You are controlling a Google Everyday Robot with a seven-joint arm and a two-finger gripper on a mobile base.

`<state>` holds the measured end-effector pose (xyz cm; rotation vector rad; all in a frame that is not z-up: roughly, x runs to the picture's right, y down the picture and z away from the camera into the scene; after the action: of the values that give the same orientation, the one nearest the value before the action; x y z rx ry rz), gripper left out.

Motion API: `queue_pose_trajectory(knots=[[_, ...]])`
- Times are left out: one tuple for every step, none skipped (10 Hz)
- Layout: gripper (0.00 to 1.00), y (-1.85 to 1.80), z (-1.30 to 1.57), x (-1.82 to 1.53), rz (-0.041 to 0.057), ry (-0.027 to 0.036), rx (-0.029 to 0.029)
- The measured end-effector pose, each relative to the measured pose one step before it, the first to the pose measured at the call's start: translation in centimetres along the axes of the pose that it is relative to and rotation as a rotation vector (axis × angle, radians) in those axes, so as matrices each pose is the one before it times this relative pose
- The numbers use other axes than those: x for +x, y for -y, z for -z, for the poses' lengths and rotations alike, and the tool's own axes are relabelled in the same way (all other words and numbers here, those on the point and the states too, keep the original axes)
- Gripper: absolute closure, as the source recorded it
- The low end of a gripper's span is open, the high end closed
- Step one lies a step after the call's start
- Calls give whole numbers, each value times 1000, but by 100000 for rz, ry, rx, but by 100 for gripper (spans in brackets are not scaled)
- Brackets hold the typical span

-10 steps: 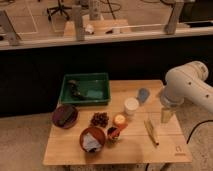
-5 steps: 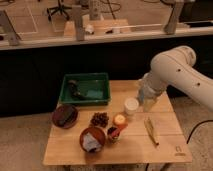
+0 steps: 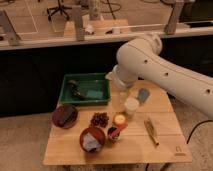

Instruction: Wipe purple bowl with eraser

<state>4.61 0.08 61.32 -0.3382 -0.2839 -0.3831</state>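
The purple bowl point(image 3: 65, 116) sits at the table's left edge, in front of the green tray. A dark flat block lies inside it; I cannot tell whether it is the eraser. My white arm point(image 3: 160, 65) reaches in from the right across the back of the table. My gripper point(image 3: 121, 98) hangs at its end, just right of the green tray and behind the white cup. It is well to the right of the purple bowl and apart from it.
A green tray point(image 3: 86, 95) holds a dark object and a blue sponge. An orange-red bowl point(image 3: 92, 138), dark grapes point(image 3: 99, 119), a white cup point(image 3: 131, 106), a blue item point(image 3: 143, 95), small orange and red items point(image 3: 118, 125) and a tan stick-like object point(image 3: 151, 131) stand on the wooden table point(image 3: 70, 152).
My arm has swung left from the table's right edge across the back of the table, bringing the gripper next to the green tray. The objects on the table have not moved.
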Motion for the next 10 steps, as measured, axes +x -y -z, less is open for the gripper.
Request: queue_pose_trajectory(knots=[[20, -68, 15, 175, -190, -371, -3], [20, -31, 2, 18, -103, 52, -42], [20, 84, -54, -145, 289, 101, -17], [20, 20, -30, -121, 92, 252, -74], [20, -27, 19, 90, -90, -157, 34], [20, 4, -3, 1, 6, -2, 8], [20, -1, -31, -27, 2, 101, -38], [20, -2, 1, 19, -8, -41, 8], [20, -5, -9, -7, -7, 34, -26], [20, 16, -166, 21, -17, 194, -428]])
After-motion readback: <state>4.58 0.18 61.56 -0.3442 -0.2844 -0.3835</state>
